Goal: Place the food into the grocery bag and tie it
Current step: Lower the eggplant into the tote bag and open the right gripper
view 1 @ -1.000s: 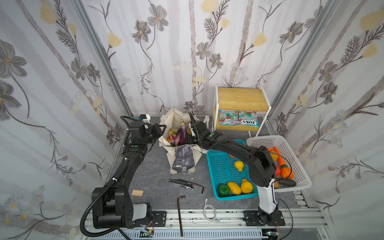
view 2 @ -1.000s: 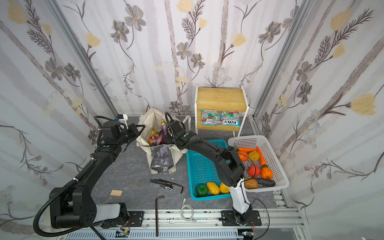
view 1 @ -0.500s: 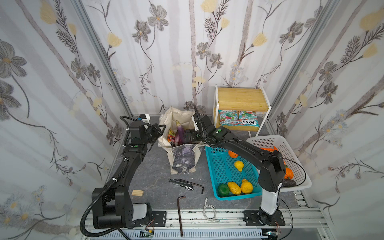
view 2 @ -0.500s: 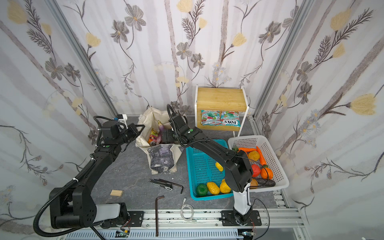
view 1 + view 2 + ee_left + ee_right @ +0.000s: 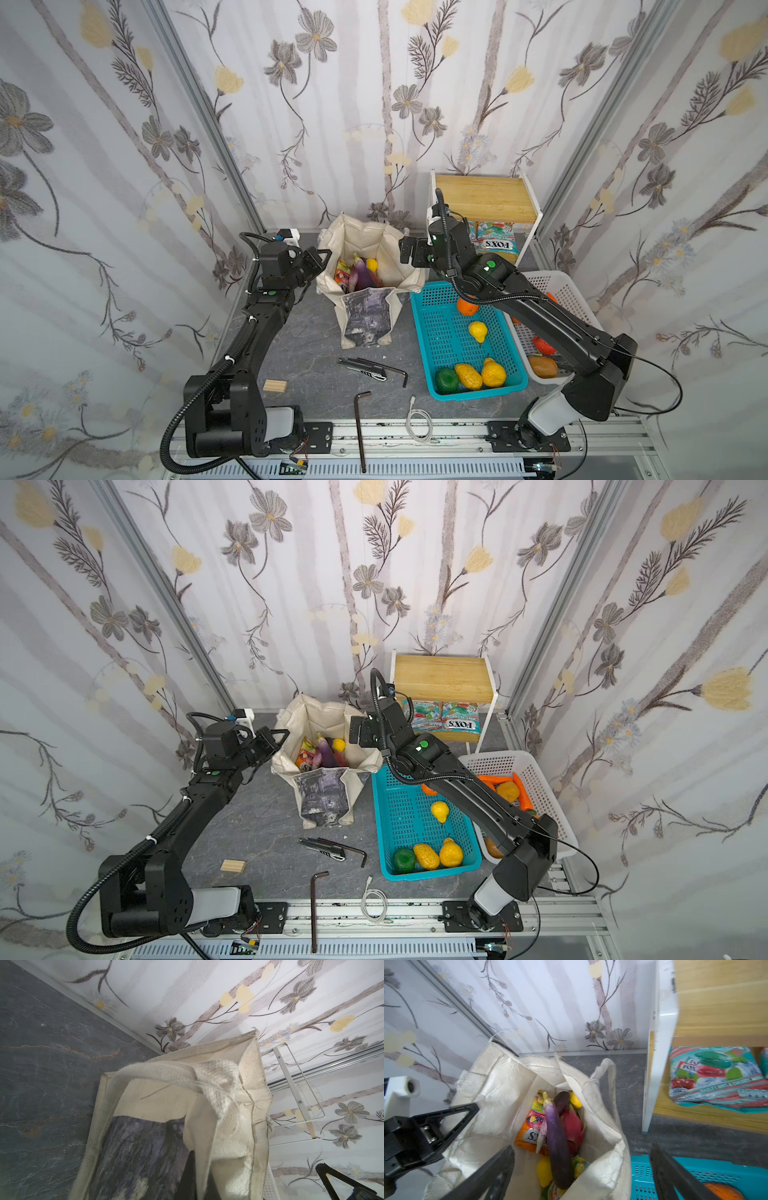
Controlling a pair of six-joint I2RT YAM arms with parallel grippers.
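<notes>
Floral wallpaper is seen on three sides of a grey stone-patterned tabletop (image 5: 307, 336); the grocery bag (image 5: 361, 232) is stood upright near the back wall with its mouth open. Inside it, as shown most clearly in the right wrist view, a purple eggplant (image 5: 556, 1142) is laid over a pink dragon fruit (image 5: 574, 1126), an orange snack packet (image 5: 529, 1134) and a yellow lemon (image 5: 544, 1169).

The left gripper (image 5: 322, 258) is closed on the bag's left rim; cream fabric is pinched between its jaws, and that side of the mouth is held up by it. The right gripper (image 5: 403, 251) is held just above the bag's right rim with its jaws spread wide — nothing is carried between them, and no contact with the bag can be made out.

A turquoise basket (image 5: 440, 332) is placed just beside the bag on its right, with more toy produce lying in it; a white basket (image 5: 569, 291) is set beyond that — partly hidden by the right arm.
</notes>
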